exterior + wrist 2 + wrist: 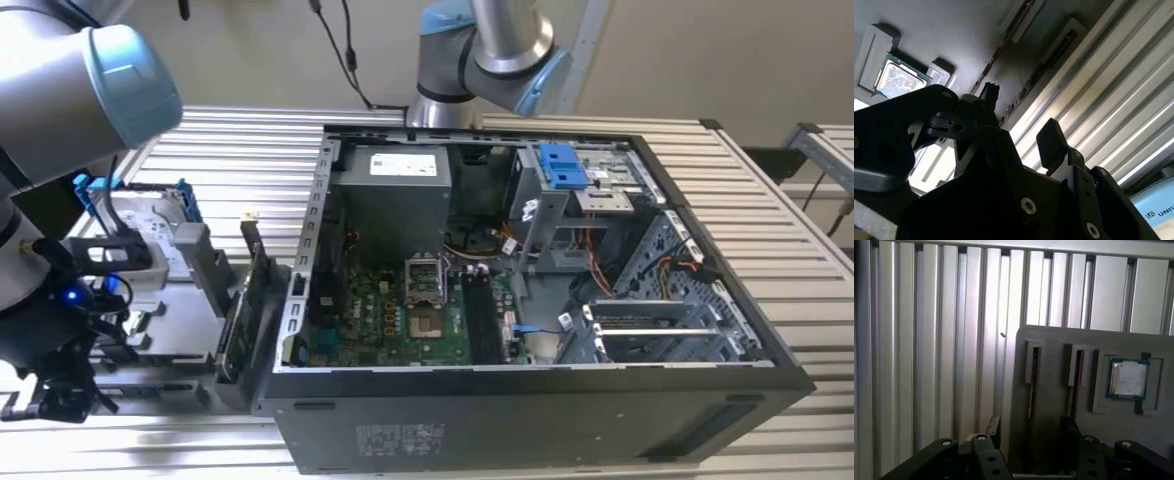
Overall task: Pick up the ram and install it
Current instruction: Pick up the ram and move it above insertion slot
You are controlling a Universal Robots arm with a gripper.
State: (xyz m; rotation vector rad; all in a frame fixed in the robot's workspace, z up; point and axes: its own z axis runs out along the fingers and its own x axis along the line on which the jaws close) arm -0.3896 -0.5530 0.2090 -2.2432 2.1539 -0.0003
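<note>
The gripper (1021, 112) is hovering over the grey parts tray (1051, 400). Its jaws are standing apart with nothing between them, and its fingers seem to be lining up with the tray's slots. The ram (1004, 45), as far as I can tell, is standing on edge in the slot nearest the CPU (1127, 379), leaving its thin top edge free for gripping. The open computer case (534, 420) is lying beside the tray, motherboard (400, 320) facing up.

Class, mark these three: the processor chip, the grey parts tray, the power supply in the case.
processor chip (1127, 379): first wrist view, middle of its silver lid.
grey parts tray (1064, 338): first wrist view, bare face near its edge.
power supply (390, 205): exterior view, middle of its grey side.
</note>
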